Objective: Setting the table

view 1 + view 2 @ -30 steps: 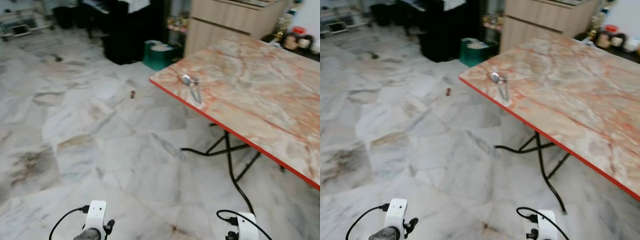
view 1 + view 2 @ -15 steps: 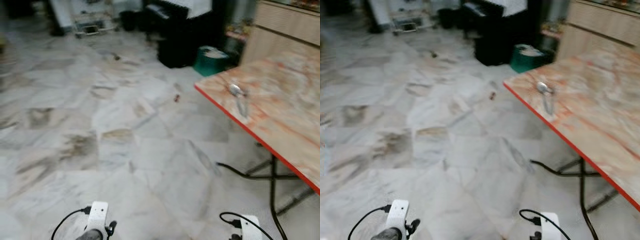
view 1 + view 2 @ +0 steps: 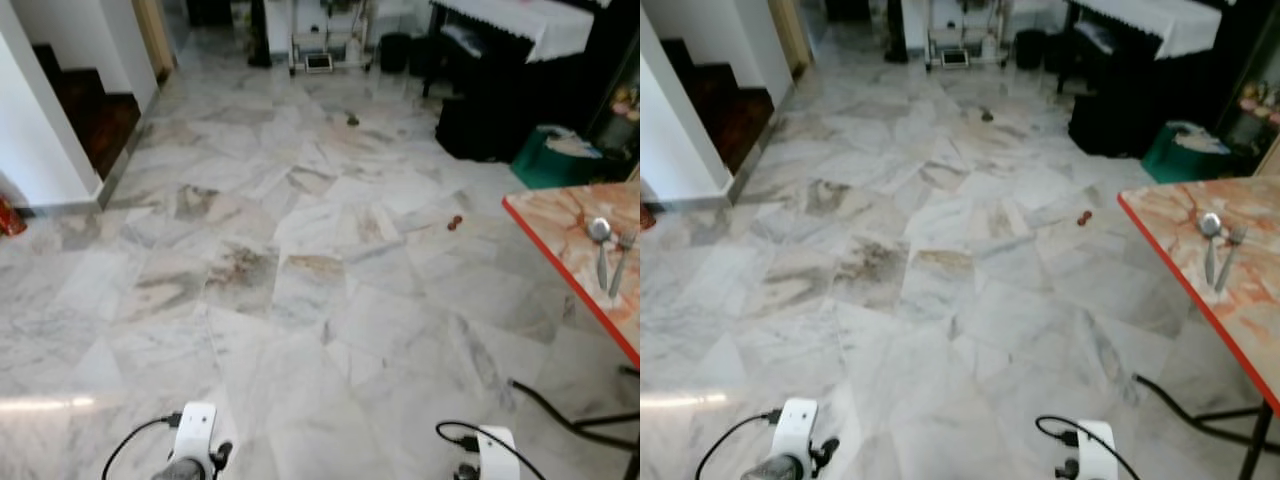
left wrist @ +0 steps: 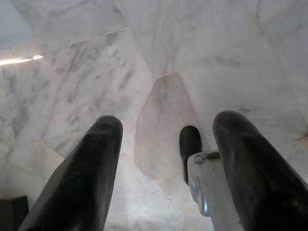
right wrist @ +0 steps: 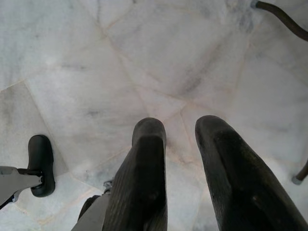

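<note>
Left eye view shows me a spoon [image 3: 599,240] and fork [image 3: 620,262] already laid side by side near the corner of the red-edged table [image 3: 560,225] at my right — so I judge one setting begun, with plates and the rest still to fetch. Both arms are moving over marble floor [image 3: 300,250]: left gripper [image 4: 166,144] spread wide and empty, right gripper [image 5: 180,139] slightly parted, also empty — and I can read no writing anywhere.
</note>
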Controlling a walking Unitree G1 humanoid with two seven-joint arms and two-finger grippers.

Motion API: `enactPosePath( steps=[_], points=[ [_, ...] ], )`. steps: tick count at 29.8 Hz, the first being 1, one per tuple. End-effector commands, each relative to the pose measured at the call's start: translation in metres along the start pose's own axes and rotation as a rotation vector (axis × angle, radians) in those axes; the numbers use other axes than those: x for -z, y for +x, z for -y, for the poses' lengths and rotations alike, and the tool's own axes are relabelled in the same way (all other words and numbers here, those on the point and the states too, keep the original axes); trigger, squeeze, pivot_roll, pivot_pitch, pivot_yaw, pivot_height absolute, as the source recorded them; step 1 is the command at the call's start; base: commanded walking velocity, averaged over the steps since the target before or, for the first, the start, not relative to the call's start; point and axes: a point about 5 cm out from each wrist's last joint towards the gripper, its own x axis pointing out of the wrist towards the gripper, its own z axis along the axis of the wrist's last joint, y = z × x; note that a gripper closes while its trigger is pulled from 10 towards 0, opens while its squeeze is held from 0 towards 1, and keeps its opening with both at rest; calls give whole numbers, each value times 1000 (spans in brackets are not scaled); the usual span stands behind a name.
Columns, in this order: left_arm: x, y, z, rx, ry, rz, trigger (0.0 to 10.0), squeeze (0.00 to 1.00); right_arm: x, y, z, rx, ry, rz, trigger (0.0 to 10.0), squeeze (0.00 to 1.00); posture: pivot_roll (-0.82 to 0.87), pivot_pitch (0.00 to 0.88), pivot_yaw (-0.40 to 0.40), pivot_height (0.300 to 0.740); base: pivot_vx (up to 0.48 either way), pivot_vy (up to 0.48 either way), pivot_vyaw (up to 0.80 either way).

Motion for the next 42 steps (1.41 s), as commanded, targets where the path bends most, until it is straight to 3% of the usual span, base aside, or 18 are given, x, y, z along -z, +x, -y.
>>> enactPosePath(
  steps=[1,7,42],
  points=[
    [-2,1,0,-2,-4,-1,10000,0,1,0,2,12,19,-1,10000,0,86,0,-27,740,0,0,0],
    [1,0,-1,4,-11,-22,10000,0,0,0,3,14,23,5,10000,0,85,0,-27,740,0,0,0],
    [13,-2,-3,7,-32,-66,10000,0,0,0,3,17,29,8,10000,0,86,0,-28,740,298,0,0]
  ],
)
